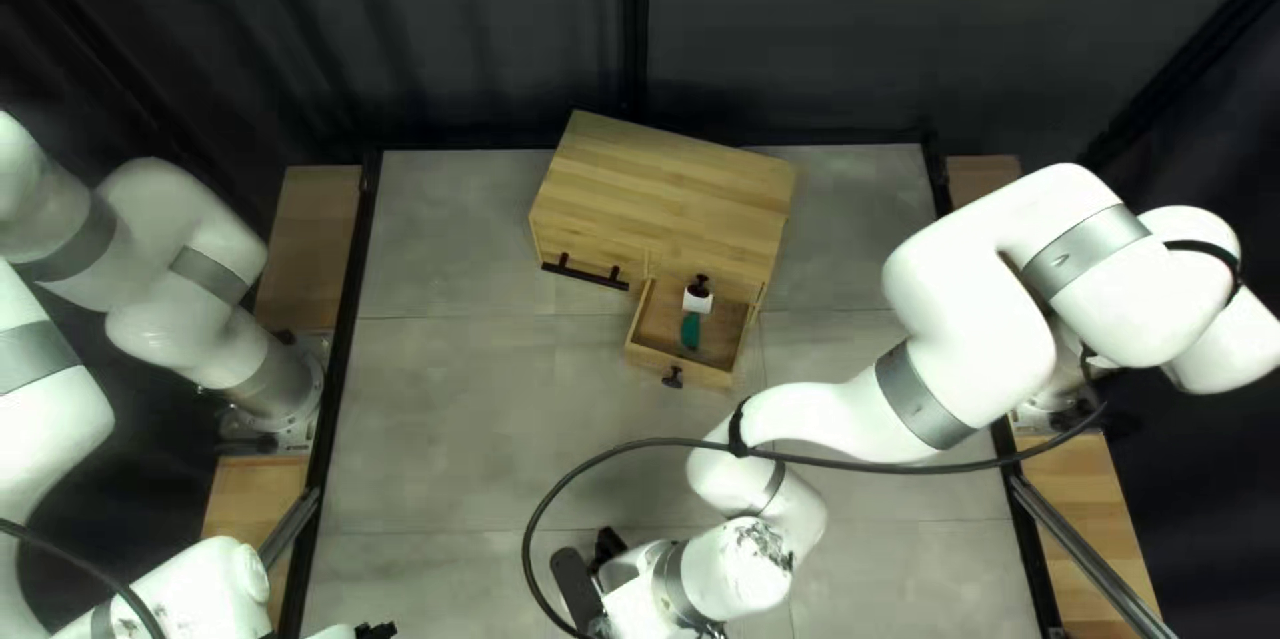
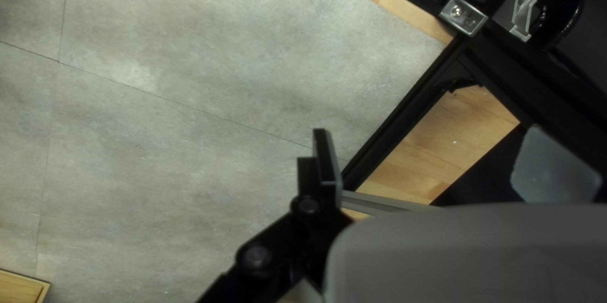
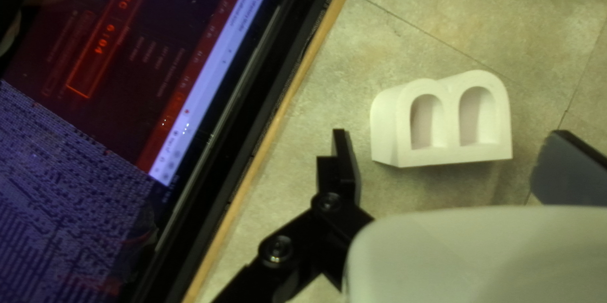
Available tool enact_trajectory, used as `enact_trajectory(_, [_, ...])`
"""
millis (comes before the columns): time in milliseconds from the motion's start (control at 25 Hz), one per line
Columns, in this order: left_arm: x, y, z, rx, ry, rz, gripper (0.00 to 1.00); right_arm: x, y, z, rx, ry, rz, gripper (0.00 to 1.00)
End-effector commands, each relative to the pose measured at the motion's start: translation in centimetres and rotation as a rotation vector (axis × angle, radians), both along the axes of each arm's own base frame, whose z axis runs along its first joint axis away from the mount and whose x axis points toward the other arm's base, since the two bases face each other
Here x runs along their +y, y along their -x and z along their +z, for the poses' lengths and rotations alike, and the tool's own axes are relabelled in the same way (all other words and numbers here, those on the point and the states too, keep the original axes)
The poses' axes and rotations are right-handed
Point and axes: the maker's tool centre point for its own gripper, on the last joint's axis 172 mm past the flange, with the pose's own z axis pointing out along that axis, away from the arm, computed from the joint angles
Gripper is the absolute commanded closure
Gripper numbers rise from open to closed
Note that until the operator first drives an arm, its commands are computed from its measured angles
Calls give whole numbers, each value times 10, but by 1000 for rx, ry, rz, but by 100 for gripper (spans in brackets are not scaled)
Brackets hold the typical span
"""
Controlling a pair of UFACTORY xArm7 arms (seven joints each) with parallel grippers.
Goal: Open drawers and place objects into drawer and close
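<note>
A wooden cabinet (image 1: 667,192) stands at the table's far side. Its right drawer (image 1: 679,366) is pulled out, holding a white item (image 1: 698,300) with a black top and a green item (image 1: 690,331). A black bar handle (image 1: 583,274) marks the shut front beside it. My left gripper (image 1: 376,631) is at the bottom edge, far from the cabinet; in its wrist view the left gripper (image 2: 439,162) is open and empty. My right gripper (image 1: 590,586) hangs over the near table; in its wrist view the right gripper (image 3: 452,159) is open, with a white two-hollowed block (image 3: 392,126) ahead between its fingers, ungrasped.
A screen (image 3: 126,56) stands along the table's edge beside the right gripper. The right arm (image 1: 827,415) and its dark cable (image 1: 534,526) reach across the near table. In the left wrist view a metal bracket (image 2: 463,16) sits on the dark frame.
</note>
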Motion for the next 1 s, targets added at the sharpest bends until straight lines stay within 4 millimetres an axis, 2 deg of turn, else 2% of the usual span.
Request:
enact_trajectory(40, [0, 0, 0, 0, 0, 0, 0, -6, -7, -7, 13, 0, 24, 0])
enact_trajectory(560, [0, 0, 0, 0, 0, 0, 0, -1, -17, -18, 40, -37, 18, 0])
enact_trajectory(600, [0, 0, 0, 0, 0, 0, 0, 0, -17, -18, 41, -39, 18, 3])
enact_trajectory(640, [0, 0, 0, 0, 0, 0, 0, 0, -16, -19, 43, -41, 17, 28])
enact_trajectory(680, [0, 0, 0, 0, 0, 0, 0, 0, -16, -19, 42, -41, 17, 90])
enact_trajectory(720, [0, 0, 0, 0, 0, 0, 0, 0, -16, -19, 44, -40, 18, 97])
enact_trajectory(880, [0, 0, 0, 0, 0, 0, 0, 1, -14, -18, 51, -34, 20, 99])
enact_trajectory(1000, [0, 0, 0, 0, 0, 0, 0, -1, -9, -6, 71, -3, 23, 100])
